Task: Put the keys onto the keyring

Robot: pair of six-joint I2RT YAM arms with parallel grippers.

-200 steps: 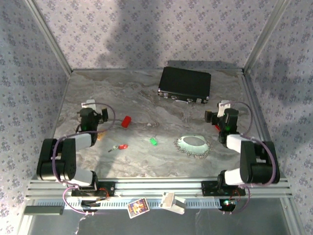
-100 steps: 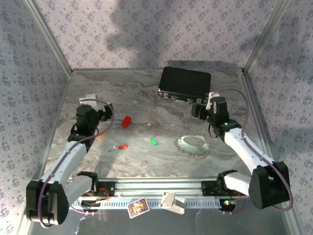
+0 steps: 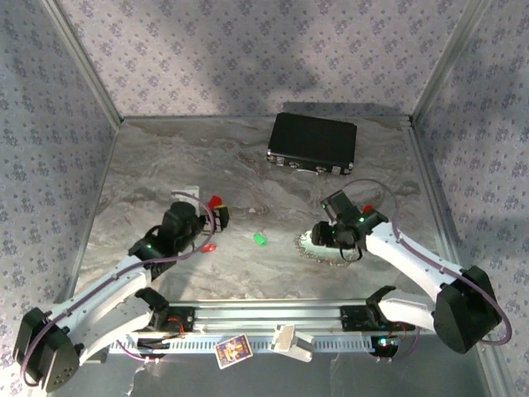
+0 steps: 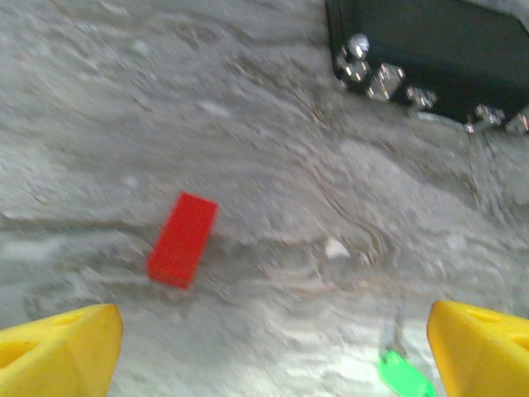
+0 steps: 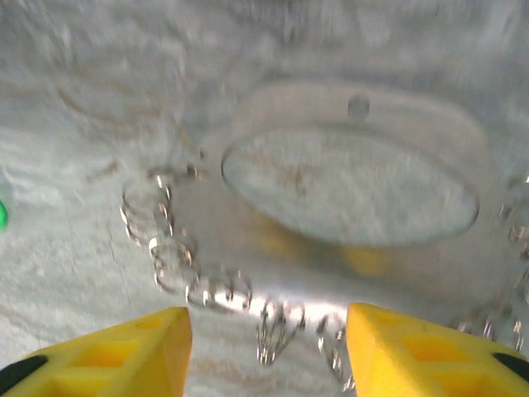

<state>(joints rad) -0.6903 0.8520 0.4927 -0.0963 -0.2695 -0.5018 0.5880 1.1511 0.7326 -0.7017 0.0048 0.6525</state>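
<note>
— Where now?
— Lying loose: red key (image 3: 209, 247) and green key (image 3: 259, 239), both apart from the keyring (image 5: 347, 178).
— Grippers?
— Spread wide, the left gripper (image 4: 273, 356) near the red key; spread too, the right gripper (image 5: 269, 347) just over the keyring.
— Step?
— Approach, seemingly. Next: lowering, then pinching each squarely.

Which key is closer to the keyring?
The green key: it lies between the red key and the keyring, so the red one sits farther left.
</note>
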